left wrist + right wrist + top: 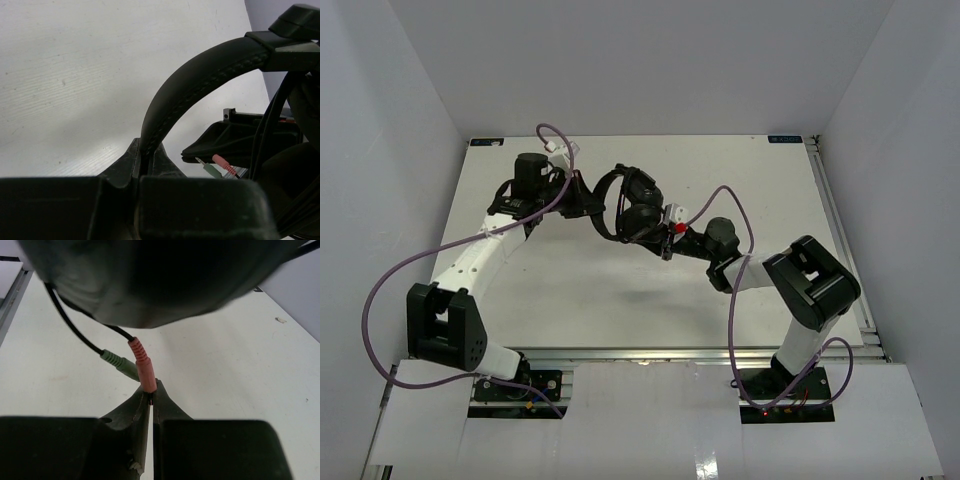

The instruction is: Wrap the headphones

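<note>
Between left pincer (pixel 582 195) and right pincer (pixel 672 232) — headphones (pixel 638 205).

Middle blocked, edges open.
The headphones (pixel 632 205) bar the centre; bare table (pixel 580 300) lies open at six and two o'clock.

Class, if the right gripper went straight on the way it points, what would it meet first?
The right gripper, shut on the pink plug, would likely meet the headphones' earcup first; depth unclear.
</note>
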`<state>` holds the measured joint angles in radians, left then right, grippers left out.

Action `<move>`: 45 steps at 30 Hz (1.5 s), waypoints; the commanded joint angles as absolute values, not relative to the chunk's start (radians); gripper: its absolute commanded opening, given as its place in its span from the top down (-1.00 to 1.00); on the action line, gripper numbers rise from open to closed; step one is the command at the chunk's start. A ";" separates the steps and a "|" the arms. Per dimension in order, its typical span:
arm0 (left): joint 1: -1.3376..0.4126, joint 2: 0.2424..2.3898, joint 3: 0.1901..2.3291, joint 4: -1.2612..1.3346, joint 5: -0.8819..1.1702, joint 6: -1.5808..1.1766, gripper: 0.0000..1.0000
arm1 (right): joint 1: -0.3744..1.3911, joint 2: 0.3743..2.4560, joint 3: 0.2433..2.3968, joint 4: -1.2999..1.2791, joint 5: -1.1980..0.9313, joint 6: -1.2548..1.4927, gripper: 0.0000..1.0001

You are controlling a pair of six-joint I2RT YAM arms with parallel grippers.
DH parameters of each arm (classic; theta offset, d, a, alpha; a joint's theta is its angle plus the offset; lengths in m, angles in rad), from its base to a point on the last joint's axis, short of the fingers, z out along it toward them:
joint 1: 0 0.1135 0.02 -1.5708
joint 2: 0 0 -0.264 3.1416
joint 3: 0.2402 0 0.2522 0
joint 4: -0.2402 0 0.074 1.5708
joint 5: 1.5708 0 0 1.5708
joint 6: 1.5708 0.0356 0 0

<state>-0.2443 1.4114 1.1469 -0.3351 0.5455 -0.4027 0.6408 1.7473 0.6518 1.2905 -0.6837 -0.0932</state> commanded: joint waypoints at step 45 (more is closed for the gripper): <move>-0.262 2.110 1.616 -0.434 0.776 0.905 1.00 | 0.477 2.003 0.810 1.162 -0.644 0.413 0.85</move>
<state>-0.2742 2.0959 1.6192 -0.3958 0.8780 0.7520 0.4976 1.9904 0.7717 1.0213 -0.6973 0.2842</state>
